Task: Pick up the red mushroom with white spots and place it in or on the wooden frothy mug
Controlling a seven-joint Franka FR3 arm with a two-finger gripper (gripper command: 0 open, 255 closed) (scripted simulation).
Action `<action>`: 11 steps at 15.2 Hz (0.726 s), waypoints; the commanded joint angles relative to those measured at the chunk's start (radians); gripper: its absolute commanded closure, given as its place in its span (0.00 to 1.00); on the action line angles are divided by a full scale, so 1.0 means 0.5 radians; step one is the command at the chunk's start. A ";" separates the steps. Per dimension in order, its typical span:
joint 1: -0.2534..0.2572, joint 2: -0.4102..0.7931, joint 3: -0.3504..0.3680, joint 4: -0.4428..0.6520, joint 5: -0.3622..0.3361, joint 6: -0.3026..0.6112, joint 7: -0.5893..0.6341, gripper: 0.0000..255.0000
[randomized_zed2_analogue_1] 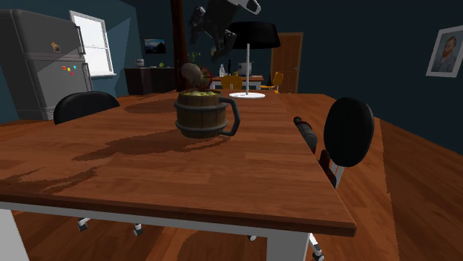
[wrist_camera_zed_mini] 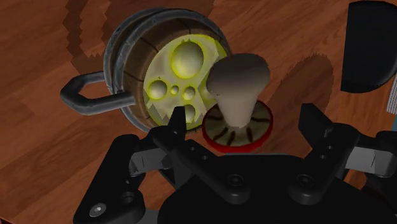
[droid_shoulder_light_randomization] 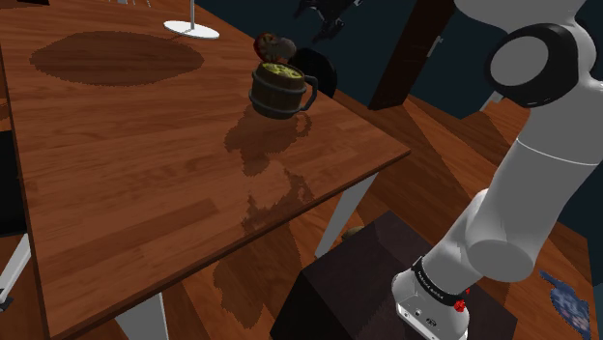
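Note:
A dark wooden barrel mug (droid_shoulder_light_randomization: 278,89) (randomized_zed2_analogue_1: 204,115) (wrist_camera_zed_mini: 159,60) with yellow froth stands upright near the table's far edge. The mushroom (droid_shoulder_light_randomization: 271,44) (randomized_zed2_analogue_1: 193,73) (wrist_camera_zed_mini: 237,102) is upside down in the air, higher than the mug's top, on the side away from the handle. Its pale stem points up and its red cap rim is clear of the wood. My gripper (droid_shoulder_light_randomization: 324,21) (randomized_zed2_analogue_1: 211,33) (wrist_camera_zed_mini: 245,130) hangs open well above the mushroom. The fingers (wrist_camera_zed_mini: 172,135) stand apart on either side of the mushroom and touch nothing.
The wooden table (droid_shoulder_light_randomization: 145,184) ends close behind the mug, where a black chair (droid_shoulder_light_randomization: 319,66) (randomized_zed2_analogue_1: 347,132) stands. A lamp with a white base (droid_shoulder_light_randomization: 190,29) (randomized_zed2_analogue_1: 248,95) sits farther along the table. A grey fridge (randomized_zed2_analogue_1: 41,67) is against the wall.

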 commanded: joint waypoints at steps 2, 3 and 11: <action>-0.064 0.009 -0.031 0.147 0.015 -0.162 0.015 0.00; -0.088 0.019 -0.040 0.203 0.025 -0.217 0.020 0.00; -0.088 0.018 -0.040 0.203 0.024 -0.216 0.020 0.00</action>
